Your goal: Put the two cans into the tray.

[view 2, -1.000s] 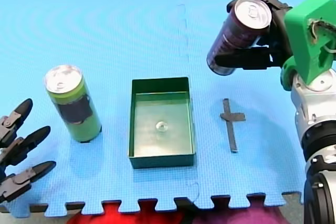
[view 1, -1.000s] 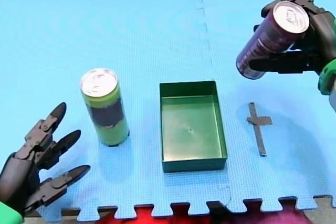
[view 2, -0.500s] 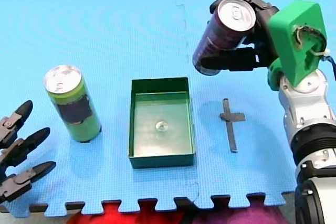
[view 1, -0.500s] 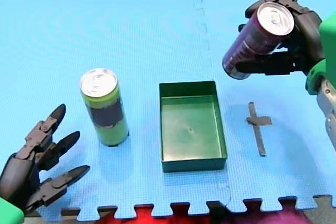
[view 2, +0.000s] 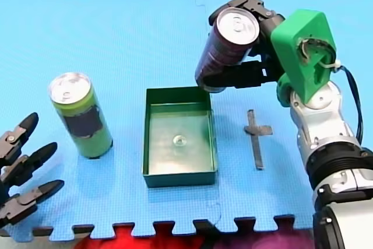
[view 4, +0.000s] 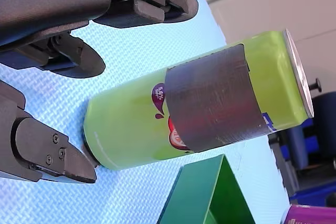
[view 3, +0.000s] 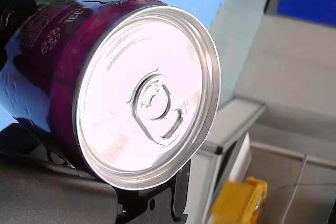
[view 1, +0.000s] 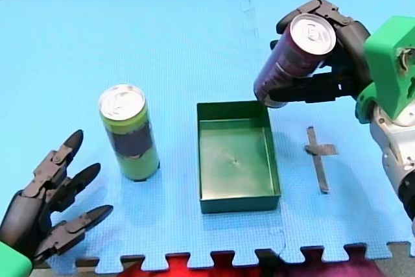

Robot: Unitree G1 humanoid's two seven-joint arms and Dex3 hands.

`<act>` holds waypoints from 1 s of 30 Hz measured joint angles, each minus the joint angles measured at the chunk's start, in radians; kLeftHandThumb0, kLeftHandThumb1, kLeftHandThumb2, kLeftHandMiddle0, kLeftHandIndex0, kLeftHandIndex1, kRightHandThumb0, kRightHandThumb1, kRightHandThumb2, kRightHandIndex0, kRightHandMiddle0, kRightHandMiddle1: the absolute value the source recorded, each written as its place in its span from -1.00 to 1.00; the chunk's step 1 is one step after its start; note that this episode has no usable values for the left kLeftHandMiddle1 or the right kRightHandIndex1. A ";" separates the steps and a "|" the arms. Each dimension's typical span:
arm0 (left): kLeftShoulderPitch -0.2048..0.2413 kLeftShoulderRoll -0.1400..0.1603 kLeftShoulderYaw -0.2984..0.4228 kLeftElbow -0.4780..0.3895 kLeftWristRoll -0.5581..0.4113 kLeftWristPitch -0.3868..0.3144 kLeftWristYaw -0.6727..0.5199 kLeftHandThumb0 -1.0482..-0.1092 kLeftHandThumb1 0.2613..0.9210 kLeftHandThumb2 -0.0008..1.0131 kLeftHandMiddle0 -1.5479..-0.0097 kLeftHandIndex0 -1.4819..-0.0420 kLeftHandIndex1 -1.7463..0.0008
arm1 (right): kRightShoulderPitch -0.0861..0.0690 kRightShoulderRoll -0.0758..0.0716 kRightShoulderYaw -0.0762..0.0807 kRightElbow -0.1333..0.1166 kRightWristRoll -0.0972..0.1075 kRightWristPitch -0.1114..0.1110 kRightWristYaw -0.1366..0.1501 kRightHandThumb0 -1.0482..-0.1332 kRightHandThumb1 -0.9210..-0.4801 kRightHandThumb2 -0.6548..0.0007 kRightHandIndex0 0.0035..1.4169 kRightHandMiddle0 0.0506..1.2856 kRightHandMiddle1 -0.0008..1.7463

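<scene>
The empty left hand (view 1: pixel 48 205) is being cut off by the near left corner, near the upright green can (view 1: pixel 130 133). The green tray's (view 1: pixel 273 160) far right corner is being hidden by the tilted purple can (view 1: pixel 292 63), gripped in the right hand's (view 1: pixel 343 56) curled fingers.

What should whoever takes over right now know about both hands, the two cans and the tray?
Right hand: shut on the purple can, holding it tilted in the air over the far right corner of the tray.
Left hand: open, holding nothing, at the near left edge of the mat.
Green can: upright on the mat, left of the tray, apart from the left hand.
Done: purple can picked up.
Left: set it in the tray, then fetch and place the green can.
</scene>
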 measured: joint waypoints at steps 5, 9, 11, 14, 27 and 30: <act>-0.001 -0.003 -0.001 0.003 -0.006 -0.001 -0.005 -1.00 0.74 -1.00 0.38 0.73 1.00 | -0.003 0.032 -0.004 0.005 0.013 0.001 0.000 0.55 -0.35 1.00 0.32 -0.17 1.00; -0.005 -0.006 0.000 0.019 -0.012 -0.011 -0.013 -1.00 0.74 -1.00 0.38 0.73 1.00 | -0.003 0.044 -0.005 0.006 0.014 0.005 -0.006 0.56 -0.32 1.00 0.32 -0.18 1.00; -0.008 -0.007 0.001 0.027 -0.018 -0.018 -0.017 -1.00 0.75 -1.00 0.37 0.72 1.00 | -0.003 0.049 -0.003 0.003 0.014 0.006 -0.007 0.57 -0.31 1.00 0.31 -0.18 1.00; -0.012 -0.009 0.004 0.036 -0.025 -0.027 -0.021 -1.00 0.75 -1.00 0.37 0.72 1.00 | -0.003 0.053 0.001 -0.006 0.012 0.009 -0.008 0.56 -0.30 1.00 0.31 -0.18 1.00; -0.012 -0.010 0.004 0.036 -0.017 -0.031 -0.011 -1.00 0.75 -0.99 0.37 0.72 1.00 | -0.024 0.079 0.035 0.019 -0.014 0.047 0.009 0.50 -0.36 0.98 0.30 -0.17 1.00; -0.011 -0.010 0.002 0.028 -0.006 -0.029 -0.004 -1.00 0.75 -1.00 0.37 0.72 1.00 | -0.023 0.089 0.040 0.023 -0.022 0.027 -0.004 0.50 -0.37 0.98 0.30 -0.16 1.00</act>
